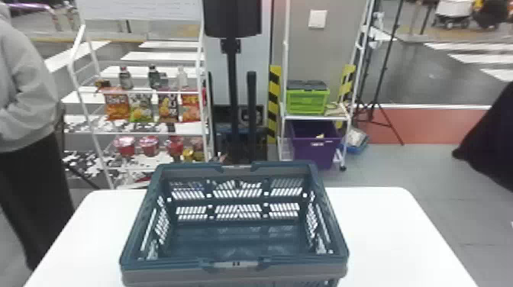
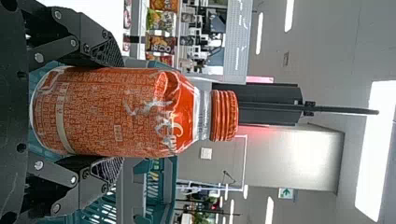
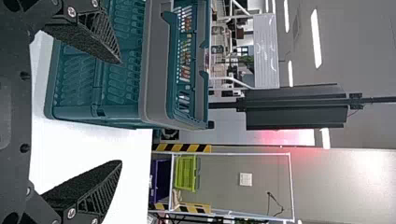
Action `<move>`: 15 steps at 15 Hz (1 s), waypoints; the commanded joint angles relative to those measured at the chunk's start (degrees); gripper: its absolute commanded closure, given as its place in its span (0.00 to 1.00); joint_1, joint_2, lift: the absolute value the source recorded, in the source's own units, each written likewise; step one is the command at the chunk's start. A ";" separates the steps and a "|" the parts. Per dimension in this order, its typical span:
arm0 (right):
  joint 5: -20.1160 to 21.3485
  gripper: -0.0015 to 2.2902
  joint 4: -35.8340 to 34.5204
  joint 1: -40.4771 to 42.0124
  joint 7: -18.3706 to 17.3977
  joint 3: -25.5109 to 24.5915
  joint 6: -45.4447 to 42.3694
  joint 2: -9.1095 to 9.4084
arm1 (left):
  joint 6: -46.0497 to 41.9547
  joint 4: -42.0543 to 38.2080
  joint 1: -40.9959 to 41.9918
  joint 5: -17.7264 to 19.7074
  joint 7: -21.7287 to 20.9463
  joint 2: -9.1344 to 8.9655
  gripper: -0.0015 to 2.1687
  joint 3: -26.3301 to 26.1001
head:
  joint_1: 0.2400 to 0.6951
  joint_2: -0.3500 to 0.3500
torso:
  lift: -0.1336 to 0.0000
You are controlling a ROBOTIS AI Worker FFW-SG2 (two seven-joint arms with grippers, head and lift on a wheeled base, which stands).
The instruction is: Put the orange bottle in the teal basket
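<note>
bottle [image 2: 140, 112] upright in the left grip, outside the teal basket [image 1: 164, 264]

nearest, the left gripper [image 2: 114, 111] is closed on the orange bottle, one finger to each side of its round body. it has hold well below the cap [image 2: 224, 115], so neck and cap stand free above, likely to keep the weight steady. the bottle is on the basket's near side, toward its left end, cap up; that pose should let it go in base first, once lifted over the rim.

the right gripper [image 3: 119, 112] hangs near the basket's right end, its fingers spread wide with nothing between them. one hand looks enough here, and this one seems best kept out of the way.

next comes the basket itself, mouth up on the white table [image 1: 385, 232], its long side turned to the robot, which gives a broad opening to aim at. what is left, i judge, is to raise the bottle, bring it inward and set it down before letting go; the near rim could catch its base.

beyond the basket to the left, a white rack [image 1: 152, 133] shows bagged snacks [image 1: 168, 107] in a row, faces forward as if for display. beyond it to the right, a green crate [image 1: 307, 102] sits above a purple bin [image 1: 315, 154], stacked by shelf, probably to save floor.
</note>
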 commanded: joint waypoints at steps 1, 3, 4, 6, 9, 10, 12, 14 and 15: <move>-0.01 0.06 0.00 -0.09 0.00 0.01 0.00 0.00 | 0.04 -0.09 -0.02 0.09 0.01 -0.15 0.24 0.00 | 0.57 0.50 | 1.00; -0.01 0.06 0.09 -0.17 0.00 0.01 0.00 0.00 | 0.04 -0.09 -0.11 0.09 0.01 -0.15 0.24 0.00 | 0.57 0.50 | 1.00; -0.01 0.06 0.09 -0.17 0.00 0.01 0.00 0.00 | 0.04 -0.09 -0.19 0.00 0.01 -0.15 0.24 0.00 | 0.57 0.50 | 1.00; -0.01 0.06 0.00 -0.17 0.00 0.01 0.00 -0.09 | 1.10 -0.01 -0.63 0.09 0.01 -0.15 0.24 0.00 | 0.57 0.50 | 1.00; -0.01 0.06 -0.18 0.09 0.00 -0.17 0.00 -0.18 | 2.15 -0.71 -0.90 -0.17 0.01 -0.15 0.24 0.00 | 0.57 0.50 | 1.00; -0.01 0.06 -0.18 0.09 0.00 -0.26 0.00 -0.27 | 2.68 -1.50 -0.90 -0.17 0.10 -0.15 0.24 0.00 | 0.57 0.50 | 1.00; -0.01 0.06 -0.18 0.18 0.00 -0.35 0.18 -0.35 | 6.02 -4.84 -0.37 -0.44 0.10 -0.15 0.24 0.35 | 0.57 0.50 | 1.00; -0.01 0.06 -0.09 0.09 0.00 -0.35 0.53 -0.53 | 15.34 -11.26 -0.02 -0.97 0.45 -0.15 0.24 1.50 | 0.57 0.50 | 1.00; -0.01 0.06 -0.09 -0.09 0.00 -0.43 0.70 -0.53 | 21.66 -14.95 -0.19 -0.79 0.45 -0.15 0.24 2.55 | 0.57 0.50 | 1.00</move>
